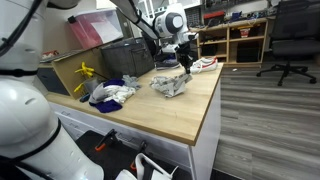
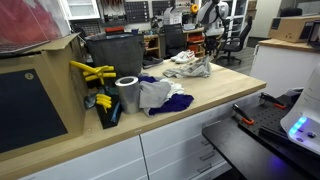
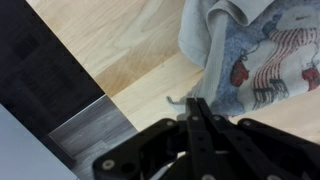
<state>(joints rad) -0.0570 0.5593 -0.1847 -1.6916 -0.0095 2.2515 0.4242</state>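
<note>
My gripper (image 3: 197, 100) is shut, its two black fingers pressed together. A fold of a grey printed cloth (image 3: 255, 60) runs down to the fingertips, and a small curl of its hem sticks out beside them, so the jaws pinch the cloth's edge. In both exterior views the gripper (image 1: 185, 66) (image 2: 205, 47) hangs just over the crumpled grey cloth (image 1: 170, 84) (image 2: 190, 68) near the far end of the wooden table (image 1: 190, 115). A white and red cloth (image 1: 205, 64) lies just past it.
A blue and white cloth pile (image 1: 112, 93), a metal cylinder (image 2: 127, 94) and yellow tools (image 2: 92, 72) sit at the table's other end. A dark bin (image 1: 125, 58) stands along the back. The table edge and grey floor (image 3: 80, 130) lie close beside the gripper.
</note>
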